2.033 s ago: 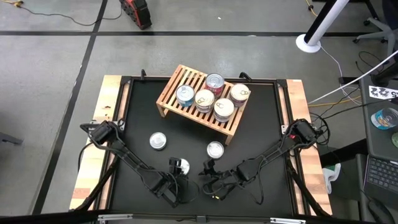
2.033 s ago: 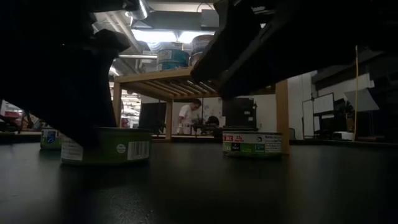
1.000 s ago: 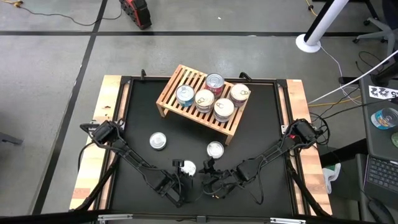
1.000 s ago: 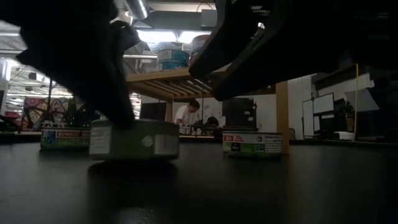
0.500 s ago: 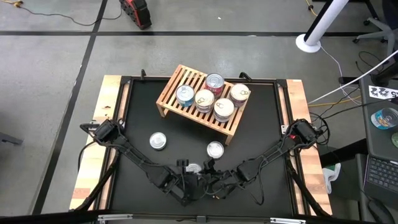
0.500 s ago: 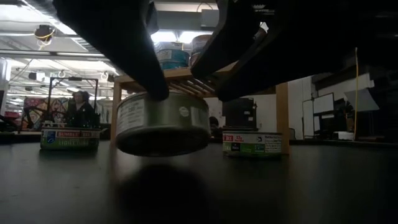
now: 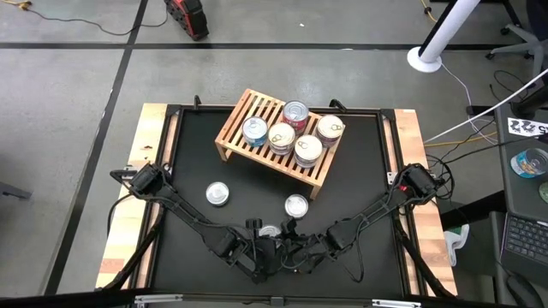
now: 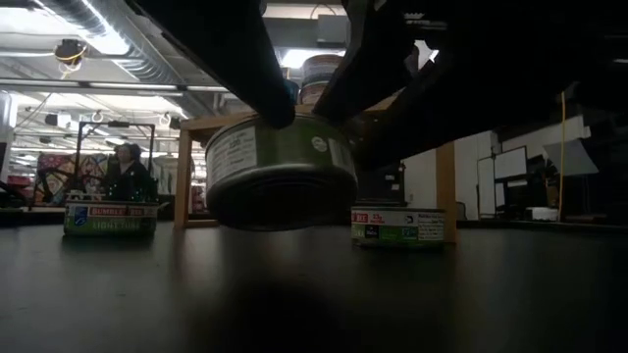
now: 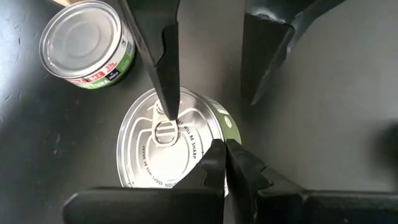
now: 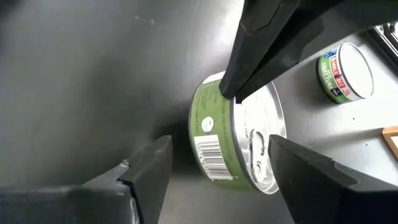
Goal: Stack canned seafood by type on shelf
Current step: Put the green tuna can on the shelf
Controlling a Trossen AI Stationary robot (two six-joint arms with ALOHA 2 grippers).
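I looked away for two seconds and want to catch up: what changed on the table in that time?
The left gripper, shut on a green-labelled can, lifted it off the table and carried it sideways to the open right gripper, whose fingers now flank it. The five cans on the shelf and the two loose cans stayed put.

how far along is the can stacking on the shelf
Five can tops show on the shelf, some sitting on others, so much looks done. In hand: the left gripper is shut on a green-labelled can, lifted off the table in the low view, with the right gripper open around it as if for a handover. Left: two loose cans on the table, plus the held one.
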